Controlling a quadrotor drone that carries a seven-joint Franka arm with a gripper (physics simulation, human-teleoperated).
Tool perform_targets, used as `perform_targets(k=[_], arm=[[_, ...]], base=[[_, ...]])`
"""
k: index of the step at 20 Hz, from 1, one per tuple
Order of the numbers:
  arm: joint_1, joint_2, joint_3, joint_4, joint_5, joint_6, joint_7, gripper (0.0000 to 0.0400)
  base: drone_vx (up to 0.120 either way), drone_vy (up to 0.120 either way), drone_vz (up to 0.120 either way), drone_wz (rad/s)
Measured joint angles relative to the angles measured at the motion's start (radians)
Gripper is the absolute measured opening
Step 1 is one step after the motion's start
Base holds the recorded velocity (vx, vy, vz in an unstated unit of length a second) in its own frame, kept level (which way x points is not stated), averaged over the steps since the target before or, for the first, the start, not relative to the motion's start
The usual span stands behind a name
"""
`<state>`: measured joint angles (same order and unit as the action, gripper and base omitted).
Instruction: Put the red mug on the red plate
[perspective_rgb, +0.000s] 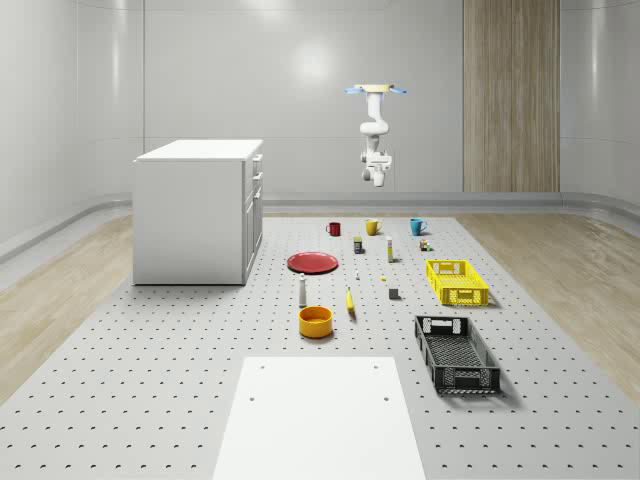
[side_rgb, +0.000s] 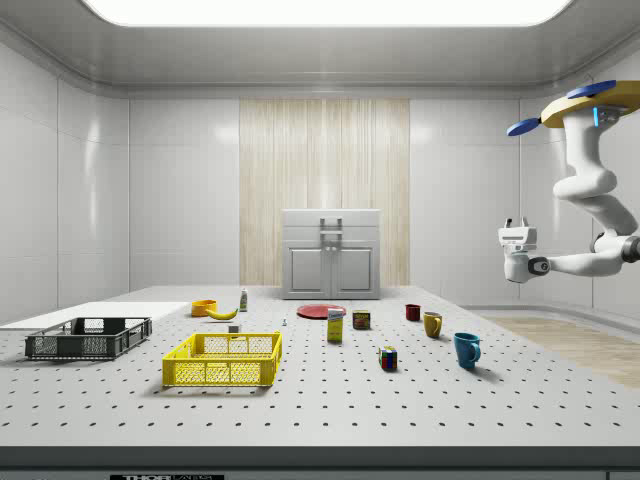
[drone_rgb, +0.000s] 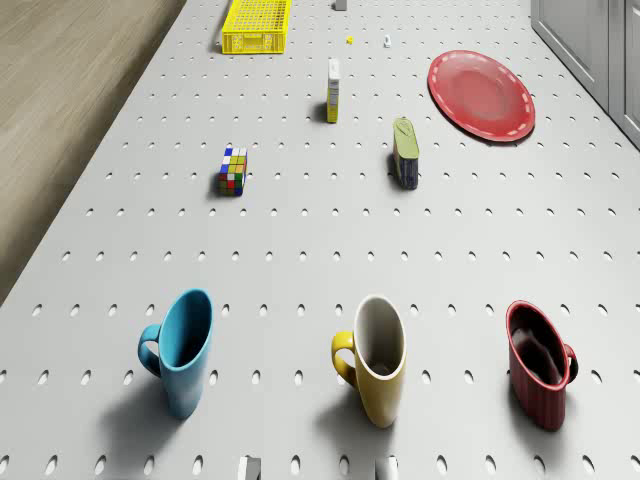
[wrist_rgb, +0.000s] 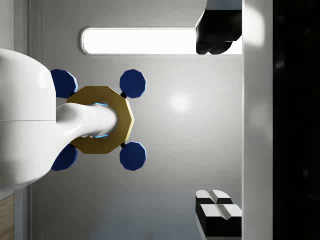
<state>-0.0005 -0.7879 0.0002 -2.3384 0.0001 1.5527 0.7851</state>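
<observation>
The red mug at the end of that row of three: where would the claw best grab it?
Probably the rim wall, from straight above: the red mug stands upright and open-topped, handle pointing away from the yellow mug. The gripper hangs high under the hovering drone.

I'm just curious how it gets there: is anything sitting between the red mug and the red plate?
Nothing visible blocks the way. The red mug stands at the end of a row of three mugs, and bare table lies between it and the red plate. The small green-lidded can sits off to one side. The drone hovers high up beyond the mugs.
</observation>
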Motion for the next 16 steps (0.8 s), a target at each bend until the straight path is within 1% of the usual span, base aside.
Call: perform_targets(k=[2,3,8,12,16], arm=[[-0.001,0.003,0.001,0.042,0.0,-0.037,-0.001,0.04],[-0.002,0.007,0.001,0.063,0.001,-0.053,-0.001,0.04],[-0.003,0.04,0.002,0.17,0.001,-0.124,-0.002,0.04],[-0.004,0.065,0.003,0.236,0.002,-0.162,-0.002,0.04],[-0.005,0.079,0.003,0.273,0.002,-0.182,-0.003,0.04]], base=[[0.0,0.0,0.0,0.0],[0.08,-0.08,0.0,0.0],[0.12,-0.12,0.0,0.0],[0.12,-0.12,0.0,0.0],[0.12,-0.12,0.0,0.0]])
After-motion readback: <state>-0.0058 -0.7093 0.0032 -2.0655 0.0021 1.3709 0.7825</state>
